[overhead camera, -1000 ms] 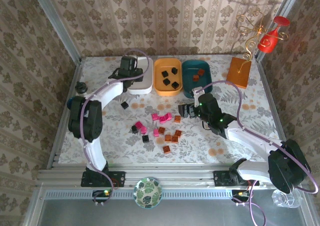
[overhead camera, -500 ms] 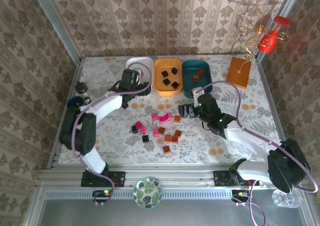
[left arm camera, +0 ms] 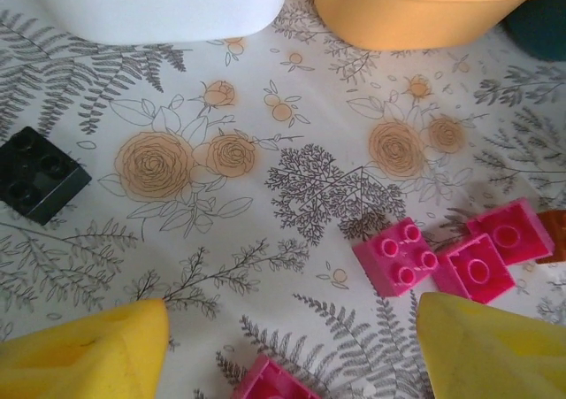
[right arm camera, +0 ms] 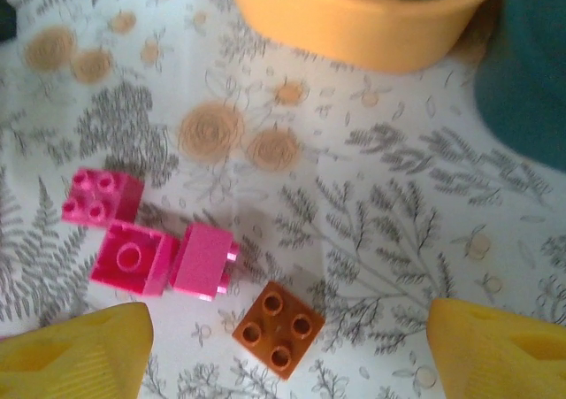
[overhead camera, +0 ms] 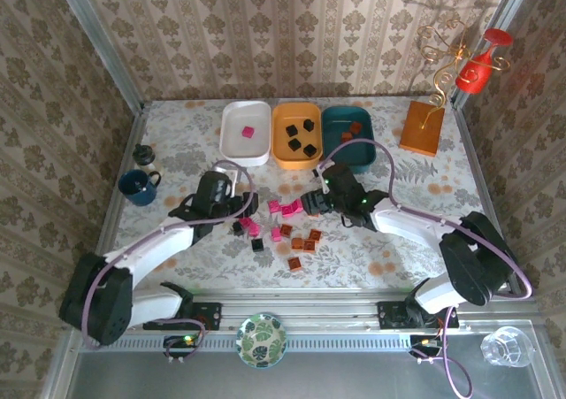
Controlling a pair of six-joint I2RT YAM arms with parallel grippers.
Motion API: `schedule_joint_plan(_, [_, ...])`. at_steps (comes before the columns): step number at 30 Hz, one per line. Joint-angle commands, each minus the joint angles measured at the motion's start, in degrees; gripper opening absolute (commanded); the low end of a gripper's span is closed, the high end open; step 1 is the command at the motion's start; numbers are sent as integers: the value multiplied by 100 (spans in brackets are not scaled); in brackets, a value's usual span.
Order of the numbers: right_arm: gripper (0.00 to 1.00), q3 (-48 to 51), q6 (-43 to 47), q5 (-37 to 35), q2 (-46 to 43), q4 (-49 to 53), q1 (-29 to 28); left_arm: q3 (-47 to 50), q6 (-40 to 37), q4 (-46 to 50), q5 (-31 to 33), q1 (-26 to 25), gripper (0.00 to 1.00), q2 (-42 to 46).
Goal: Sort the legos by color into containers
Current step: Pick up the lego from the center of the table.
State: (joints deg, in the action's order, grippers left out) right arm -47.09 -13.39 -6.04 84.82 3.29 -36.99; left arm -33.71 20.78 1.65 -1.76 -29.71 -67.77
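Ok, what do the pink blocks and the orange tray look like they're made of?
Pink blocks: hard moulded plastic, slightly glossy, with crisp round studs. Orange tray: probably plastic too, smooth satin wall, evenly coloured, rounded rim.

Dark blue mug point(overhead camera: 139, 187) sitting near the left edge of the floral tablecloth point(overhead camera: 177, 142), handle pointing right. Small dark item point(overhead camera: 143, 156) standing just behind it, too small to identify. Orange square stand point(overhead camera: 421, 127) sitting at the far right corner, gold wire point(overhead camera: 444, 45) curling up from it, red goblet-shaped piece point(overhead camera: 478, 63) tilting beside the wire's top. Green leaf-patterned plate point(overhead camera: 262, 340) resting on the grey ledge in front of the aluminium rail point(overhead camera: 301, 306). Clear glass point(overhead camera: 504, 346) sitting at that ledge's right end. Patterned wallpaper point(overhead camera: 292, 27) lining the walls.
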Motion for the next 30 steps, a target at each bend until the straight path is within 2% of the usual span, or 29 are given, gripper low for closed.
schedule_joint_plan(1, [81, -37, 18, -230, 139, 753, -150, 32, 62, 107, 35, -30, 76, 368])
schedule_joint_plan(7, [81, -309, -213, -782, 736, 894, -606, -141, -176, 128, 27, -26, 77, 352])
schedule_joint_plan(10, [79, -447, -400, -953, 1082, 785, -613, -156, -188, 158, 4, -26, 77, 295])
schedule_joint_plan(15, [77, -545, -912, -844, 1539, 277, -540, -19, -220, 99, 151, -10, 77, 408])
schedule_joint_plan(20, [74, -549, -1145, -1021, 1744, -31, -488, 4, -238, 99, 176, 1, 77, 475])
schedule_joint_plan(30, [44, -188, -1269, -1312, 1479, -277, -270, -30, -236, 99, 114, 35, 77, 317])
